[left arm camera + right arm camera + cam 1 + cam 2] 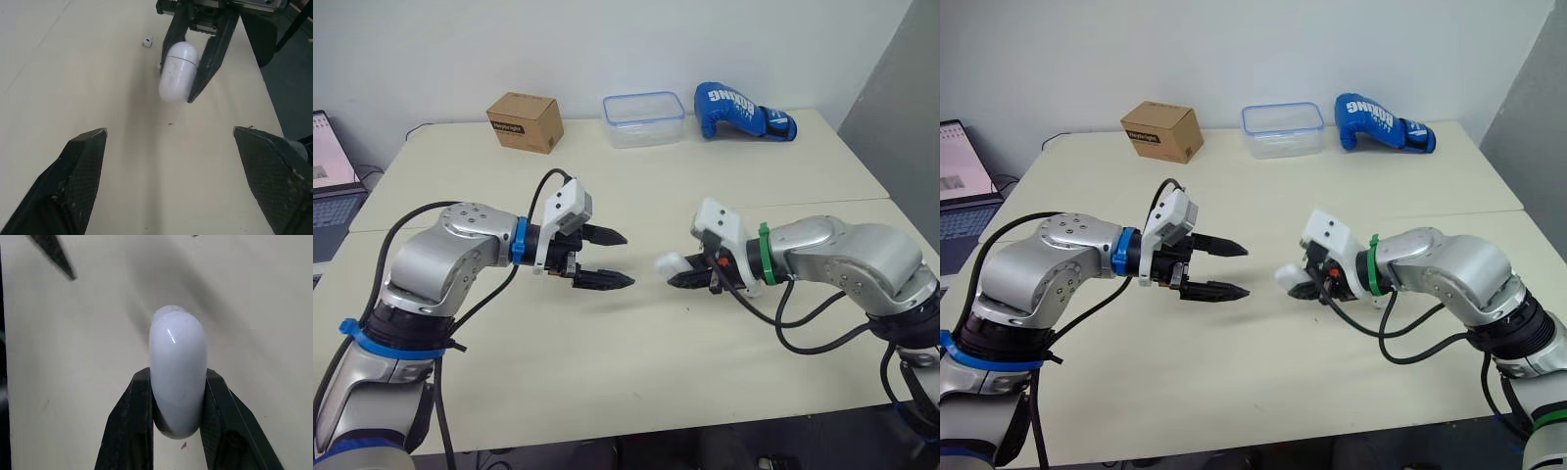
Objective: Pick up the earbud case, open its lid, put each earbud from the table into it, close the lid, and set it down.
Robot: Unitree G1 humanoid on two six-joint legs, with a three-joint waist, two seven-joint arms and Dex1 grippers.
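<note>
Gripping the closed case (pixel 178 357) by its sides, the right gripper (pixel 178 382) holds it clear of the worktop (pixel 607 352), opposite the left gripper (pixel 626 258), whose fingers are spread wide and empty. The left wrist view adds one earbud (pixel 147 41) on the worktop beyond the case.

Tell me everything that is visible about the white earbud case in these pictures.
The earbud case is a small white capsule with rounded ends, smooth and glossy like hard plastic. A thin seam runs around it, and the lid is shut. The right tool grips it between its two black fingers, one on each side. A rounded end sticks out toward the open left tool, which does not touch it. It seems lifted off the table.
</note>
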